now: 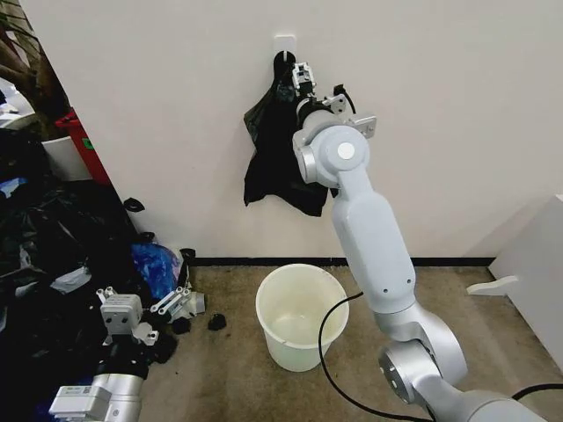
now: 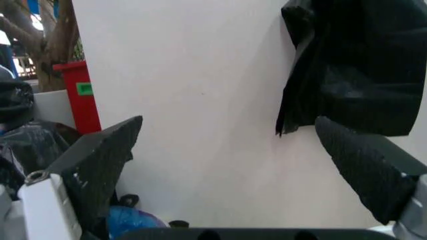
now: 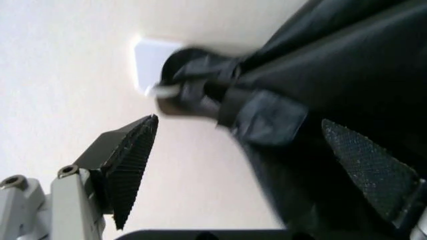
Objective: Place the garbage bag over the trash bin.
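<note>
The thin, glossy black plastic garbage bag (image 1: 280, 154) hung limp from the white wall hook (image 1: 284, 44), its long axis vertical, gathered neck up by my right gripper (image 1: 302, 77) and loose end pointing down. I had that gripper spread wide around the neck, holding nothing, so I judged the task barely started: the bag was not yet grasped. Well below stood the round white plastic trash bin (image 1: 302, 316), unlined. My left gripper (image 1: 146, 318) waited low, open and empty.
</note>
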Tool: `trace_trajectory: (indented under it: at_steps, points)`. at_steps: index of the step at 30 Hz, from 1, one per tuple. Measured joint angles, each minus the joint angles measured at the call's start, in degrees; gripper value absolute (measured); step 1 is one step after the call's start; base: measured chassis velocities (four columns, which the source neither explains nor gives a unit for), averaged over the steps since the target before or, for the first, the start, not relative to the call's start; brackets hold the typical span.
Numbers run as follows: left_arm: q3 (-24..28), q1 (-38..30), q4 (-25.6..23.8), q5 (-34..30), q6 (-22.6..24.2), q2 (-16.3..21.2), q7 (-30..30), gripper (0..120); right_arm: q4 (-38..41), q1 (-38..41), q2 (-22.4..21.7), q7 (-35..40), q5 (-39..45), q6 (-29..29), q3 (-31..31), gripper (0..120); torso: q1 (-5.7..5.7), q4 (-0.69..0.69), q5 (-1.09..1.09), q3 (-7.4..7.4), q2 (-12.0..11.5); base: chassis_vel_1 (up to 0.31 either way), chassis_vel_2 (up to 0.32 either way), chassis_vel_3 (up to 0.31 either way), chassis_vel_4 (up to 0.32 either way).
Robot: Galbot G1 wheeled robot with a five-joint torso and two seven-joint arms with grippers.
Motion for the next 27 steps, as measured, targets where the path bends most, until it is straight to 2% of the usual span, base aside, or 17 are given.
trace_trajectory:
  at_steps: [19,24,27]
  points:
    - [-0.23,0.61,0.02,0.18,-0.28,-0.09,0.04,100,-3.80,1.08,-0.01,-2.72,-0.61,-0.10,-0.51,91,0.00,0.00,0.00,0.00,0.00,0.000,0.000,0.000,0.000]
    - [-0.22,0.63,0.02,0.18,-0.43,-0.22,0.03,100,-4.36,1.06,-0.01,-3.41,-1.27,-0.22,-0.44,81,0.00,0.00,0.00,0.00,0.00,0.000,0.000,0.000,0.000]
    - [-0.22,0.71,0.02,0.19,-0.52,-0.27,0.03,100,-4.56,0.86,-0.01,-4.03,-1.56,-0.26,-0.54,68,0.00,0.00,0.00,0.00,0.00,0.000,0.000,0.000,0.000]
